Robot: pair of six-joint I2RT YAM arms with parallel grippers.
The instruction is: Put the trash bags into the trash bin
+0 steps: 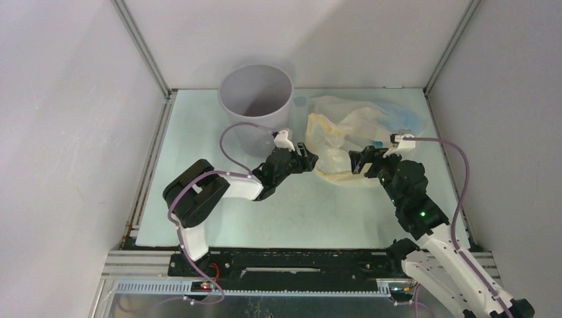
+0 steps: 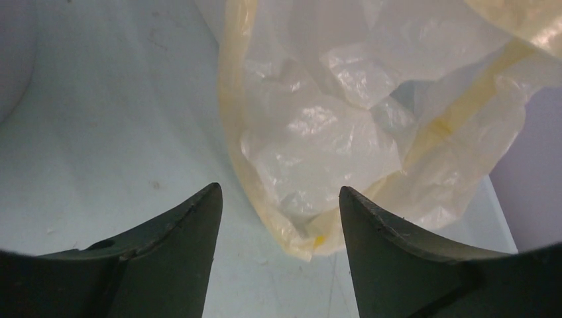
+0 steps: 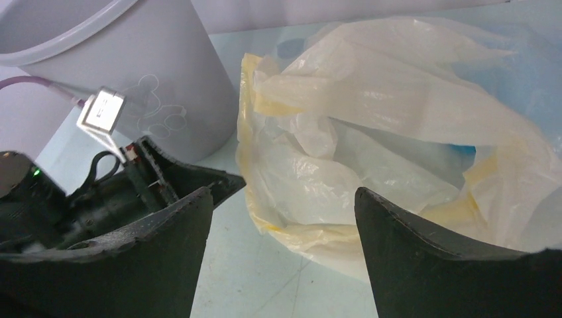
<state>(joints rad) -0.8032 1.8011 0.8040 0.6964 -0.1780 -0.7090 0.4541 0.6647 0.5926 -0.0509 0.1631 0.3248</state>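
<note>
Left hand (image 1: 309,157) and right hand (image 1: 356,163) both gape, facing inward

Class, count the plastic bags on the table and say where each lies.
2. The yellow bag lies right of the bin; the blue bag sits behind it, partly covered. Others may be hidden.

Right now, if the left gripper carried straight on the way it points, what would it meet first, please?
Most likely the pale yellow bag: its crumpled near edge lies just ahead of the open left gripper, though depth is unclear. The blue bag lies beyond it.
</note>
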